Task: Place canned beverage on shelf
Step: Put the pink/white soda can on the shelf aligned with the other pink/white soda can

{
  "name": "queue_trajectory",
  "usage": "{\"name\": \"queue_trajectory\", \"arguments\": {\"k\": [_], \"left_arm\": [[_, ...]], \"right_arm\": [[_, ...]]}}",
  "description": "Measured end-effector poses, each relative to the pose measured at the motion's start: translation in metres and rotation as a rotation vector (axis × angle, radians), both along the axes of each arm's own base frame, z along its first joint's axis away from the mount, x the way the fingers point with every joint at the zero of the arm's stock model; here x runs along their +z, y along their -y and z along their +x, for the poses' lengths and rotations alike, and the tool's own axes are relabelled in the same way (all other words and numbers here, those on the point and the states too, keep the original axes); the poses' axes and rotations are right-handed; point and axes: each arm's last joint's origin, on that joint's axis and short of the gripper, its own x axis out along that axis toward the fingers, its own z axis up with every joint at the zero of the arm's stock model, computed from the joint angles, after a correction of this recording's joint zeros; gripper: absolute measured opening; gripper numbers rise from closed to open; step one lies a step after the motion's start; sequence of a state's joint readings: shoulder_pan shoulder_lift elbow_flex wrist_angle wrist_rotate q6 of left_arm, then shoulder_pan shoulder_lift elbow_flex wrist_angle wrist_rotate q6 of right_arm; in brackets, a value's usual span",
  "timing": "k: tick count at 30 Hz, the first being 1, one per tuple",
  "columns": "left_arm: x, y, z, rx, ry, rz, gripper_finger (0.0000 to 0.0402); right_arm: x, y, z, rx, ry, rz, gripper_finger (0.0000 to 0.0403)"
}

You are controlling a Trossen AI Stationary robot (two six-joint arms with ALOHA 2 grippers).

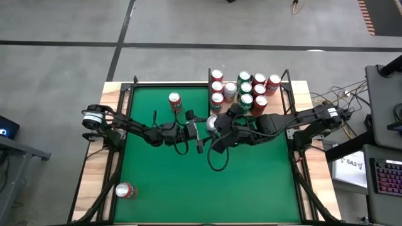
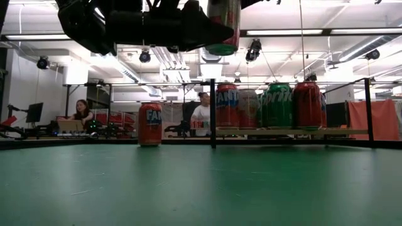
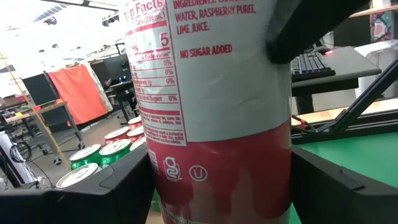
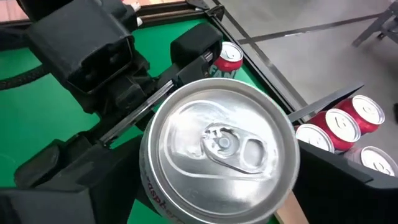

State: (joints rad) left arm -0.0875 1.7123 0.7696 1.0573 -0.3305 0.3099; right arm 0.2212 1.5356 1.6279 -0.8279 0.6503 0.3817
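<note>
A white-and-red beverage can [image 3: 217,106] with a silver top [image 4: 221,146] hangs upright high above the middle of the green table. My left gripper [image 1: 202,130] is shut on it, coming from the table's left. My right gripper [image 1: 220,125] comes from the right and slants down. It is open, its fingers [image 4: 62,180] standing on either side of the can's upper part. The shelf [image 1: 276,103], a pale wooden board edged by black rods, lies at the far right and bears several upright cans [image 1: 246,94]. My left gripper pinches the can's lower, red part [image 3: 163,180] between its two fingers [image 3: 118,193], one on each side. The fingers come nearly level from the table's left. The can stands upright in the hold, lifted well clear of the table.
An orange can [image 1: 174,100] stands on the green felt left of the shelf. Another can [image 1: 124,190] stands upright near the table's near left corner. Black frame rods [image 2: 212,113] rise at the shelf's corner. People sit in the room beyond the table.
</note>
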Motion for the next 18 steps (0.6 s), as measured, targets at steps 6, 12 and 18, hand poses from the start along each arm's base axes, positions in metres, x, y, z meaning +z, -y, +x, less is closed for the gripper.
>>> {"name": "queue_trajectory", "arguments": {"k": [6, 12, 18], "left_arm": [[0.0, 0.0, 0.0, 0.002, 0.002, -0.006, 0.031], [0.0, 0.0, 0.0, 0.002, 0.001, -0.003, 0.0329], [0.004, 0.0, 0.0, 0.0, 0.017, 0.001, 0.0332]], "right_arm": [[0.0, 0.006, 0.001, -0.009, 0.004, 0.025, 0.0288], [0.001, 0.007, 0.0, -0.012, 0.011, 0.036, 0.0288], [0.011, 0.009, -0.008, -0.009, 0.042, 0.051, 0.0288]]}}
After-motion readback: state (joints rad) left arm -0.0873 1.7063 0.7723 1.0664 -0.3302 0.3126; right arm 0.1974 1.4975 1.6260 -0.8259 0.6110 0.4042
